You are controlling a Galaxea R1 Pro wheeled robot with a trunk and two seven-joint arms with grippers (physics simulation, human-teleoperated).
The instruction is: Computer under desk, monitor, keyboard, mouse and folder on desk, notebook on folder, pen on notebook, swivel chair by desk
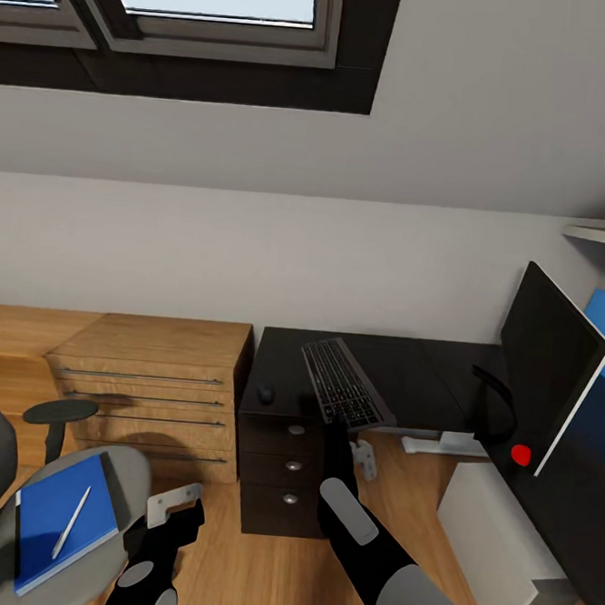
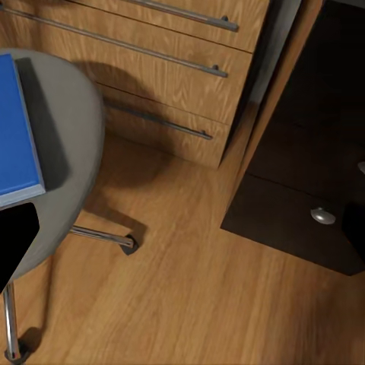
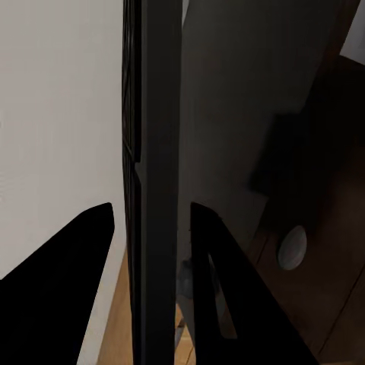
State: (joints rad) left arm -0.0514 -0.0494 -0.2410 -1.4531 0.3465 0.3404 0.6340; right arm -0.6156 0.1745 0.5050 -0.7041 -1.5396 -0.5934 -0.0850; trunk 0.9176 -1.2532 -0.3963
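Keyboard [image 1: 346, 384], black keys, slim grey frame

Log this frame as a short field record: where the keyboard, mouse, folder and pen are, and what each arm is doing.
keyboard: tilted over the desk front edge, between the right gripper jaws
mouse: on the desk, beside the keyboard
folder: on the swivel chair seat
pen: lying on the folder
left gripper: empty, beside the chair seat
monitor: upright on the desk

The right arm reaches forward, its gripper [image 3: 148, 228] clamped on the keyboard's [image 1: 346, 383] near edge; the left gripper [image 1: 175, 504] hangs low, fingers apart.
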